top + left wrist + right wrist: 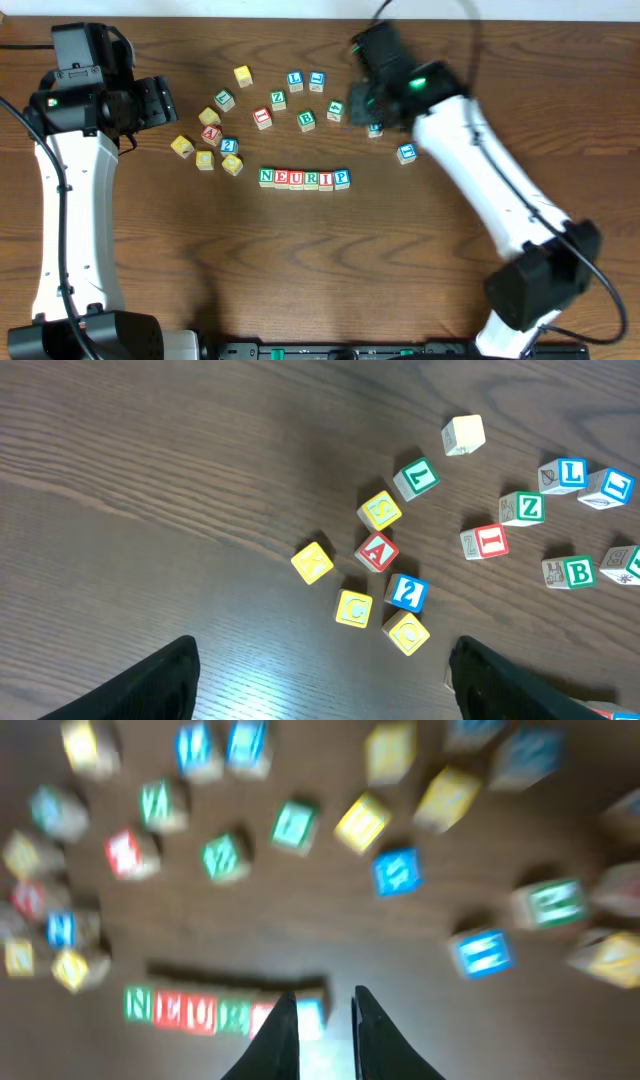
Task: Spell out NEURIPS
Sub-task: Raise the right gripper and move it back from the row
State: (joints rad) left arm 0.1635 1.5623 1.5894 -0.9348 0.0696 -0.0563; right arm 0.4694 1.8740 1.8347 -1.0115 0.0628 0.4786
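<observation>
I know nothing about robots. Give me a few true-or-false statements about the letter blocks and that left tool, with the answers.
1. The lined-up row reads NEURIP. True.
2. The row's last cube is an S. False: it ends in the P cube.
3. The left tool is open and empty. True.
4. The green Z cube sits in the row. False: it lies among the loose cubes beyond the row.
5. A yellow S cube lies loose next to a red A cube. True.
</observation>
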